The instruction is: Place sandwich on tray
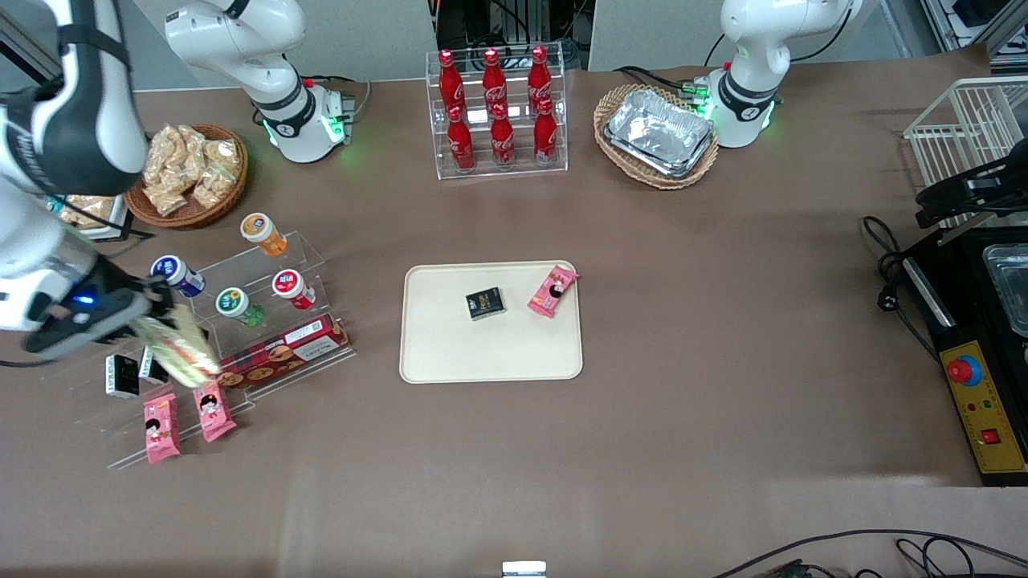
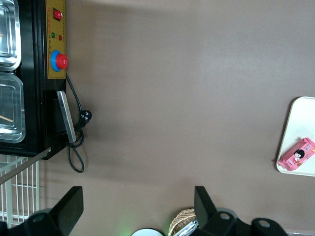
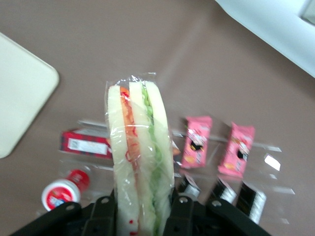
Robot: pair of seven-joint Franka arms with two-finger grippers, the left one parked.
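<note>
My right gripper (image 1: 152, 321) is shut on the wrapped wedge sandwich (image 1: 178, 349) and holds it in the air above the clear stepped snack rack, at the working arm's end of the table. In the right wrist view the sandwich (image 3: 141, 157) stands between my fingers (image 3: 104, 216), with pale bread and red, orange and green filling. The cream-beige tray (image 1: 490, 353) lies flat at the table's middle and carries a small black box (image 1: 485, 303) and a pink snack pack (image 1: 552, 291). A corner of the tray (image 3: 22, 105) shows in the right wrist view.
Under the gripper the clear rack (image 1: 241, 353) holds small lidded jars, a red biscuit box (image 1: 281, 352), black boxes and pink packs (image 1: 161, 428). A snack basket (image 1: 191, 172), a cola bottle rack (image 1: 498, 112) and a foil-tray basket (image 1: 657, 135) stand farther from the front camera.
</note>
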